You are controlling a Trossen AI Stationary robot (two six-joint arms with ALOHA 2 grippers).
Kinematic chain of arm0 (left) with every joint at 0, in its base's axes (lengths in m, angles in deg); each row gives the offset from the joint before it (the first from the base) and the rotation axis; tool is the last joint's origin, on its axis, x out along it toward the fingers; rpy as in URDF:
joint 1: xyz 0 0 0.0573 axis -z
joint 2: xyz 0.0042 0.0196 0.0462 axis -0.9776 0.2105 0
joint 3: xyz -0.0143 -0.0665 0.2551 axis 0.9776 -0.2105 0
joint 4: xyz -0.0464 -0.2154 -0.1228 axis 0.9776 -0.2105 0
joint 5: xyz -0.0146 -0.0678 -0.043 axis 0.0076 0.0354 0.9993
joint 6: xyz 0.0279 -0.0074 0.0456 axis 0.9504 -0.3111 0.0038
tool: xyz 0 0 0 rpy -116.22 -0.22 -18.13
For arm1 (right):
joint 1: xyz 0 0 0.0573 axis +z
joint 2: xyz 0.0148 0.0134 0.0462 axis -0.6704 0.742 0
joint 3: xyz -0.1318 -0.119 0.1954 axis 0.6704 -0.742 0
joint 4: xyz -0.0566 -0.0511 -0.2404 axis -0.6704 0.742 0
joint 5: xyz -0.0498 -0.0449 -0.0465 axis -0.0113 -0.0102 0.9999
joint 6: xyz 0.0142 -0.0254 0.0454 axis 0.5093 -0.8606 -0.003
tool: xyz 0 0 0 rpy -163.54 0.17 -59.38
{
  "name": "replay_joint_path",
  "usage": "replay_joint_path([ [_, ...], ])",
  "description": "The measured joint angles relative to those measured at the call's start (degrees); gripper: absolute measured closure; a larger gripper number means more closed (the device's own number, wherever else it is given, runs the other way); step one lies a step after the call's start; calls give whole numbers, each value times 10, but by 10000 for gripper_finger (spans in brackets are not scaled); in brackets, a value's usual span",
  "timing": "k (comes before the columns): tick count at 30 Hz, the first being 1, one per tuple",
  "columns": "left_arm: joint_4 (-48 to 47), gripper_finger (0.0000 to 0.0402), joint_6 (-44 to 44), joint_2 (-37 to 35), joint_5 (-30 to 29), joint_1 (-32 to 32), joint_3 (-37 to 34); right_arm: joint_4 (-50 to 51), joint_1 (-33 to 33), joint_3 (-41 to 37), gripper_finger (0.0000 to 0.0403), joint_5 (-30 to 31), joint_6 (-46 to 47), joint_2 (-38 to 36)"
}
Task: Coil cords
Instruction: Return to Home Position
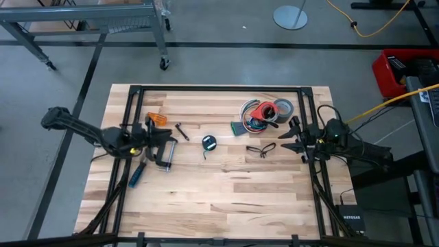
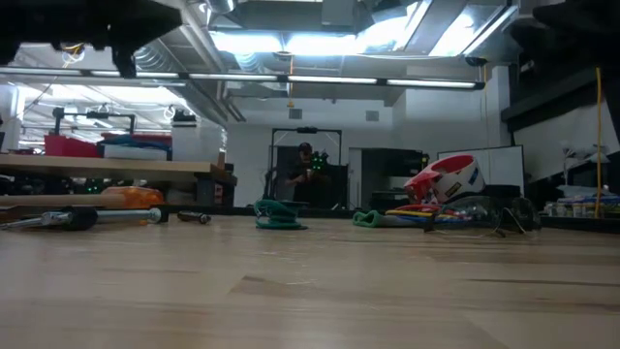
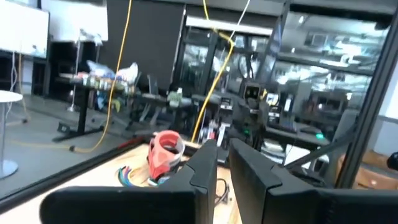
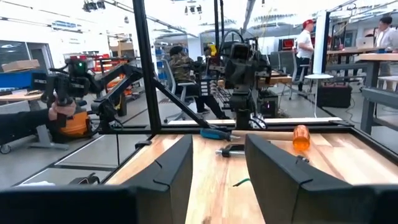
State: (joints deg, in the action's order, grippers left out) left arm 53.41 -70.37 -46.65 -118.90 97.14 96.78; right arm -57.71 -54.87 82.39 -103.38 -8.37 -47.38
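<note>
teal cord (image 1: 209,142) coiled on wooden table (image 1: 226,199)

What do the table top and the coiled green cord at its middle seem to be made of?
The table top looks like wood: pale glued strips with visible grain, a smooth dull finish. The green cord looks plastic- or rubber-sheathed, judging by its even teal colour and tight bends; its core is hidden.

robotics lab: workbenches (image 2: 107,165), other robot rigs (image 4: 74,84)
</note>
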Motion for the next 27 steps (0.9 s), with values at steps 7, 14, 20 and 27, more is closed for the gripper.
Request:
replay_joint_path([
  [7, 84, 366, 6, 0, 0, -2, -66, 40, 0, 0, 253, 72, -29, 0],
  [14, 74, 366, 7, 2, 2, -6, -66, 62, 0, 0, 253, 93, -30, 0],
  [20, -3, 366, -15, 3, 56, -6, -66, 89, 0, 0, 253, 68, -20, 0],
  [27, -70, 366, -65, 2, 60, -6, -67, 130, 0, 0, 253, 5, 3, 0],
])
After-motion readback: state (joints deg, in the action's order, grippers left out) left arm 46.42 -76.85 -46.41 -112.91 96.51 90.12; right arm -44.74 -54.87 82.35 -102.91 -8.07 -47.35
